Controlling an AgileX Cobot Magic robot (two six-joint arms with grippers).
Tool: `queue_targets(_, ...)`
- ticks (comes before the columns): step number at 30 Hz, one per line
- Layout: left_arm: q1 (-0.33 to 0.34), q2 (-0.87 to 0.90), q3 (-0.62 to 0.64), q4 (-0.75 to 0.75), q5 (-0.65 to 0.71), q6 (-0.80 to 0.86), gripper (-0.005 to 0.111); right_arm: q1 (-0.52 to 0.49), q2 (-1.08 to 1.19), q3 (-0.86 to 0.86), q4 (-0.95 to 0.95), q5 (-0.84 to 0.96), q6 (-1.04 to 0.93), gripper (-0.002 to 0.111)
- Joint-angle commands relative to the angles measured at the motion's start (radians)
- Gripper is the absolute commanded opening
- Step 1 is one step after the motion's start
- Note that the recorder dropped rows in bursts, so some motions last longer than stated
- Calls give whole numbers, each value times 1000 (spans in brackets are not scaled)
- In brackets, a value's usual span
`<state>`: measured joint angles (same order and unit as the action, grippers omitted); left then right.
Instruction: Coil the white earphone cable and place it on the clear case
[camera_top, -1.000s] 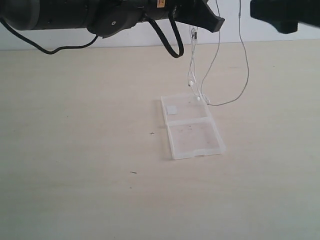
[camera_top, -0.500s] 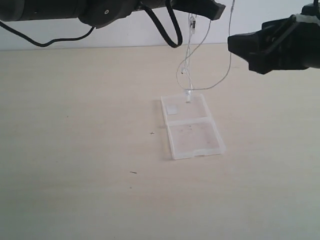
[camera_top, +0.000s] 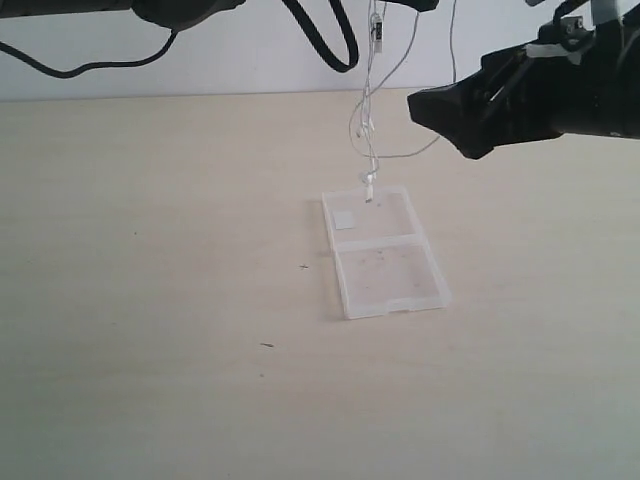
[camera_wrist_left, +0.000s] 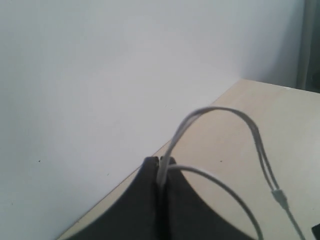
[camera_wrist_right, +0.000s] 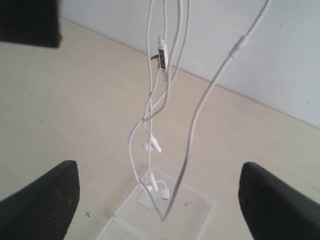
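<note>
The white earphone cable (camera_top: 372, 95) hangs in long loops from my left gripper (camera_wrist_left: 162, 163), which is shut on it high above the table; in the exterior view only that arm's underside shows at the top edge. The cable's inline piece (camera_wrist_right: 162, 55) and one earbud (camera_wrist_right: 152, 146) dangle in mid-air. Its lowest ends (camera_top: 368, 186) hang at the far edge of the clear case (camera_top: 385, 250); I cannot tell whether they touch it. The case lies open and flat, with its whitish patch (camera_top: 345, 220) in the far half. My right gripper (camera_top: 440, 118) is open, level with the hanging loops and just right of them, holding nothing (camera_wrist_right: 160, 200).
A thick black robot cable (camera_top: 335, 45) loops down beside the earphone wire at the top. The pale wooden table (camera_top: 150, 300) runs back to a white wall (camera_top: 250, 60). A dark block of the left arm (camera_wrist_right: 30, 22) shows in the right wrist view.
My right gripper came down and left towards the hanging loops and its jaws stand wider. The left arm rose, drawing the cable's trailing loop a little higher.
</note>
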<state>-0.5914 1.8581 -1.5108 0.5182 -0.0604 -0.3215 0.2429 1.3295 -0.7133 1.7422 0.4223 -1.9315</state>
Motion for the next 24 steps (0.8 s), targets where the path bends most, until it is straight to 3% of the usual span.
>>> queue_targets(1, 4, -9, -1, -5, 1, -28, 0, 1, 72, -42, 2, 12, -4, 82)
queue_targets(6, 4, -9, -1, -5, 8, -28, 0, 1, 82, -42, -18, 36, 160, 82)
queue_targets(13, 4, -9, -1, -5, 12, -28, 0, 1, 80, 47, 2, 139, -79, 81)
queue_targets(15, 4, -9, -1, -5, 14, -28, 0, 1, 80, 60, 2, 50, -139, 81)
queue_targets(19, 4, -9, -1, -5, 10, -28, 0, 1, 78, 42, 2, -166, 147, 81)
queue_targets(24, 4, -9, -1, -5, 16, -28, 0, -11, 76, 31, 2, -331, 168, 81)
